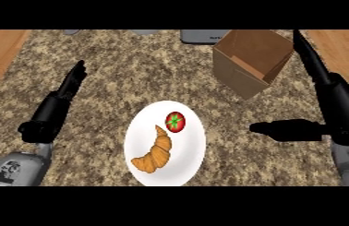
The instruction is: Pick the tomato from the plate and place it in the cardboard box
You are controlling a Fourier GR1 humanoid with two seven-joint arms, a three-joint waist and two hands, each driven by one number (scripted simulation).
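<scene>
1. The left hand [49, 113] rests well to the left of the plate [192, 149], with its fingers straight and pointing away from the robot. It holds nothing. It is probably parked there to stay clear of the work.
2. The white plate sits on the speckled counter [109, 50] close to the robot, within easy reach of either hand. It holds two things.
3. A croissant [155, 152] curves across the plate's nearer, left half.
4. The tomato [175, 121] is at the far side of the plate, just beyond the croissant's tip. Its green stem faces up. It has not been picked up.
5. The cardboard box [235, 77] stands beyond the plate and to its right, well apart from it. It is tilted, with its open mouth facing up. As far as its inside shows, nothing is in it, so it is ready to receive the tomato.
6. The right hand [327, 123] hangs to the right of the plate, spread open and holding nothing. One dark digit points toward the plate. This is the hand nearer the tomato and the box, so it is likely the one to make the pick.
</scene>
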